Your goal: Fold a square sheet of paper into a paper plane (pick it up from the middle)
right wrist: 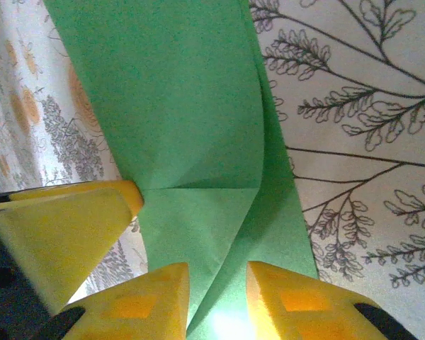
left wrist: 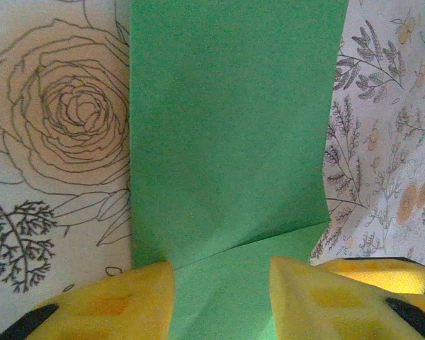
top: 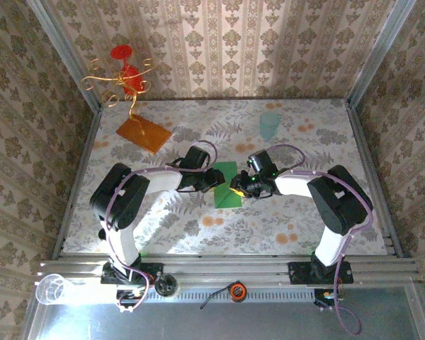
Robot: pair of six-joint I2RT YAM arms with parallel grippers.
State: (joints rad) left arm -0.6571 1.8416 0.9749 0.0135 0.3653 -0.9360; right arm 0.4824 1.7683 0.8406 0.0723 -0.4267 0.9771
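**Operator:** Where do my left jaws stand?

**Spotter:** Your left jaws are partly open. Their two yellow fingers (left wrist: 124,308) sit apart, and the green paper (left wrist: 230,142) lies flat across the gap between them. A crease runs slantwise just ahead of the tips. I see them gripping nothing.

**Operator:** And the right?

**Spotter:** Your right jaws are parted too, but more narrowly. A raised fold of the paper runs straight into the gap between their fingers (right wrist: 145,304). Whether the pads touch it, I cannot tell. Just to their left, a third yellow finger (right wrist: 64,227), one of your left arm's, has its tip at the paper's edge.

**Operator:** How many sheets?

**Spotter:** One. From above it lies folded at the middle of the counter (top: 304,219). Your left jaws are at its left side and your right jaws at its right.

**Operator:** What else do you count?

**Spotter:** There is one orange-brown board (top: 143,132) toward the far left, well apart from the paper. One red and gold wire ornament (top: 124,74) is just behind it, in the far-left corner.

There are two cups. A pale teal see-through cup (top: 269,125) is at the far side of the counter, and a clear cup (top: 52,289) stands upright by the metal rail (top: 269,265), near left. What either holds, I cannot tell.

One small round orange-and-black object (top: 235,289) sits in front of the rail.
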